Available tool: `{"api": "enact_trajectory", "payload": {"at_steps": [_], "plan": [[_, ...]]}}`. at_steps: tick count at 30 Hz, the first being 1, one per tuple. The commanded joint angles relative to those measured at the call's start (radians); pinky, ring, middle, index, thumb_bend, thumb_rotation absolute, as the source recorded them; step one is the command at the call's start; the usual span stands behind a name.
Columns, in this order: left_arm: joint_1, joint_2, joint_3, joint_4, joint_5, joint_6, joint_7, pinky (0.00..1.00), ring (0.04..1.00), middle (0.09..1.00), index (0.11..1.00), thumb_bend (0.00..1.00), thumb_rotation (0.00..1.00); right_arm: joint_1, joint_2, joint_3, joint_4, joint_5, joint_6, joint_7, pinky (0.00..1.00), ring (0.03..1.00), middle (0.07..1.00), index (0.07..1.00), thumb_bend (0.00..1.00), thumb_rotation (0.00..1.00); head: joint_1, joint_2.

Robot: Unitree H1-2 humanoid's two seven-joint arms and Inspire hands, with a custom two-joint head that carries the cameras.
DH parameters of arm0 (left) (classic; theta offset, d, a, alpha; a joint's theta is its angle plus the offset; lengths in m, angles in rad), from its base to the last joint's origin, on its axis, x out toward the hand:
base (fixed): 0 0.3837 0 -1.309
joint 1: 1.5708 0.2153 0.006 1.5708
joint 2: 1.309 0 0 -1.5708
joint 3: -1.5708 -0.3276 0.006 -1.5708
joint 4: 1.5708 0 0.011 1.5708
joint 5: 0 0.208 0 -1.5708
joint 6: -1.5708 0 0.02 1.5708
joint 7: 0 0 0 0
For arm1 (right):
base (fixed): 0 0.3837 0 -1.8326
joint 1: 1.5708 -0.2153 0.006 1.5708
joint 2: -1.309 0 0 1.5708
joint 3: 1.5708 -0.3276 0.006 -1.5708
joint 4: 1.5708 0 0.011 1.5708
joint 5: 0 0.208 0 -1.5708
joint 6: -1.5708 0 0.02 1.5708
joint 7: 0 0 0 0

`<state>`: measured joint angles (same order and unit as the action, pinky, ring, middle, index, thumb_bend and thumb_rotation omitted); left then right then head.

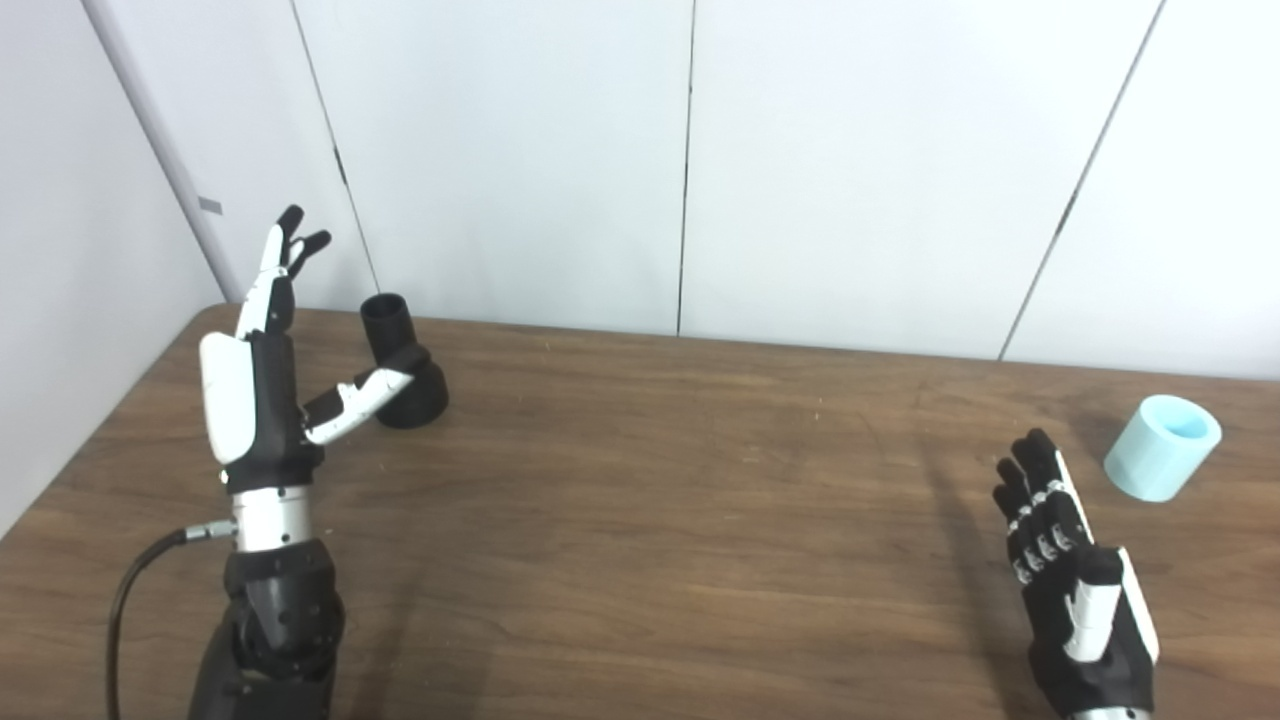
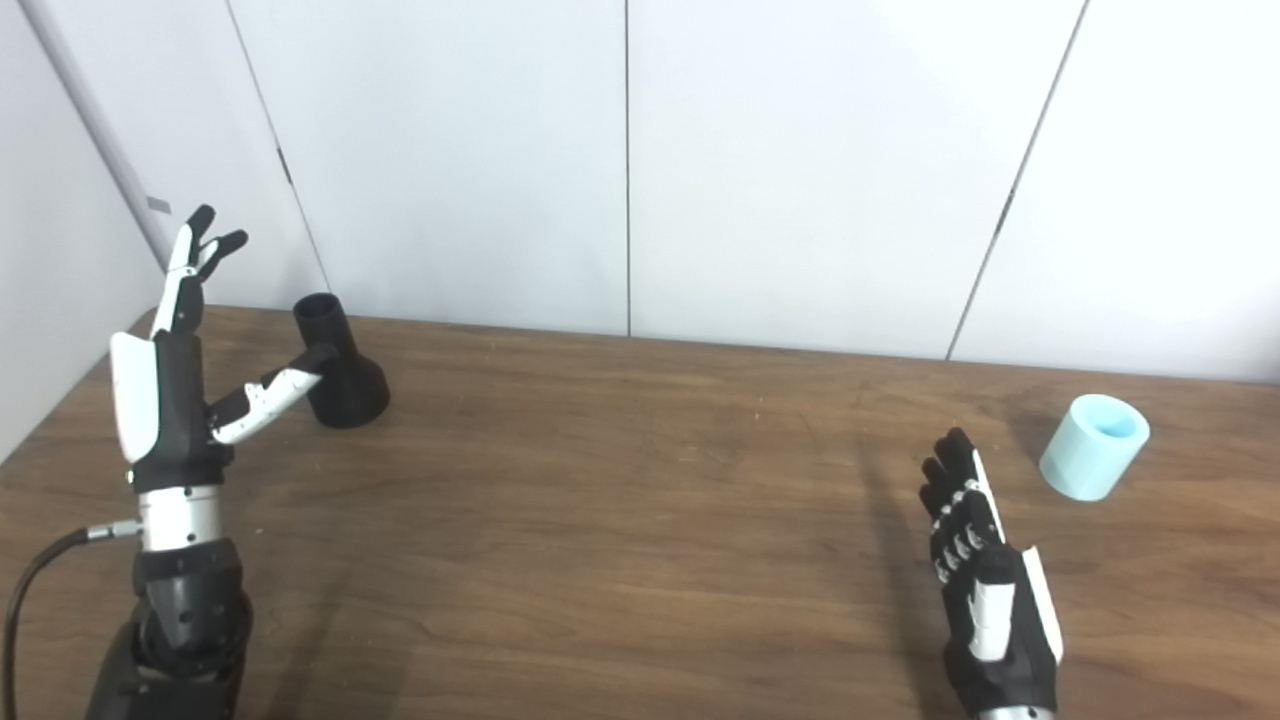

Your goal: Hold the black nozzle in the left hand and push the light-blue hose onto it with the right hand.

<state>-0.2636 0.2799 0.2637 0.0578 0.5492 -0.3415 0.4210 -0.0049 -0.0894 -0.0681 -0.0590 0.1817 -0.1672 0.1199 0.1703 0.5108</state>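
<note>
The black nozzle (image 1: 402,362) stands on the wooden table (image 1: 640,520) at the far left, narrow neck tilted up and left. My left hand (image 1: 262,360) is raised just left of it, open, fingers pointing up and thumb stretched toward the nozzle, overlapping it in view; contact cannot be told. The light-blue hose piece (image 1: 1162,446), a short cylinder, lies tilted at the far right. My right hand (image 1: 1068,560) hovers low near the front right, open with fingers together, a short way in front and to the left of the hose, holding nothing.
White wall panels (image 1: 690,160) rise right behind the table's back edge. A black cable (image 1: 130,600) hangs from my left wrist. The table's left edge runs close beside my left arm.
</note>
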Motion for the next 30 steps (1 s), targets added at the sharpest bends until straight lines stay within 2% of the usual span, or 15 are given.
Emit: {"api": "enact_trajectory", "payload": {"at_steps": [1, 4, 7, 11, 14, 18, 23, 30], "plan": [[-0.073, 0.059, 0.018, 0.026, -0.002, 0.006, 0.024, 0.80, 0.842, 0.845, 0.894, 0.91, 0.69, 0.033, 0.013, 0.003, 0.042, -0.003, -0.018, -0.003, 1.00, 1.000, 1.000, 1.000, 0.71, 1.00, 0.001, 0.001], [-0.096, 0.081, 0.019, 0.088, -0.022, 0.010, 0.033, 0.77, 0.831, 0.845, 0.889, 0.90, 0.68, 0.034, 0.015, 0.003, 0.041, -0.004, -0.019, -0.003, 1.00, 1.000, 1.000, 1.000, 0.70, 1.00, 0.001, 0.001], [-0.115, 0.096, 0.018, 0.150, -0.060, 0.025, 0.022, 0.81, 0.840, 0.851, 0.891, 0.87, 0.65, 0.034, 0.016, 0.003, 0.042, -0.005, -0.021, -0.001, 1.00, 1.000, 1.000, 1.000, 0.70, 1.00, 0.000, 0.002], [-0.160, 0.151, 0.004, 0.319, -0.106, 0.072, -0.028, 0.83, 0.872, 0.863, 0.891, 0.87, 0.61, 0.036, 0.018, 0.006, 0.034, -0.008, -0.018, -0.001, 1.00, 1.000, 1.000, 1.000, 0.70, 1.00, -0.005, 0.007], [-0.181, 0.179, -0.022, 0.393, -0.128, 0.104, -0.071, 0.80, 0.851, 0.842, 0.871, 0.90, 0.62, 0.036, 0.018, 0.006, 0.031, -0.009, -0.015, -0.001, 1.00, 1.000, 1.000, 1.000, 0.70, 1.00, -0.007, 0.009], [-0.187, 0.189, -0.053, 0.414, -0.192, 0.166, -0.160, 0.79, 0.800, 0.808, 0.838, 0.91, 0.62, 0.035, 0.015, 0.006, 0.033, -0.010, -0.015, 0.001, 1.00, 1.000, 1.000, 1.000, 0.70, 1.00, -0.009, 0.013], [-0.188, 0.195, -0.088, 0.395, -0.218, 0.218, -0.211, 0.72, 0.788, 0.795, 0.804, 0.93, 0.59, 0.036, 0.014, 0.006, 0.030, -0.011, -0.012, 0.001, 1.00, 1.000, 1.000, 1.000, 0.71, 1.00, -0.007, 0.019], [-0.204, 0.235, -0.179, 0.398, -0.179, 0.294, -0.296, 0.88, 0.778, 0.745, 0.740, 0.92, 0.60, 0.035, 0.007, 0.005, 0.024, -0.015, 0.000, 0.000, 1.00, 1.000, 1.000, 1.000, 0.71, 1.00, -0.006, 0.029]]}}
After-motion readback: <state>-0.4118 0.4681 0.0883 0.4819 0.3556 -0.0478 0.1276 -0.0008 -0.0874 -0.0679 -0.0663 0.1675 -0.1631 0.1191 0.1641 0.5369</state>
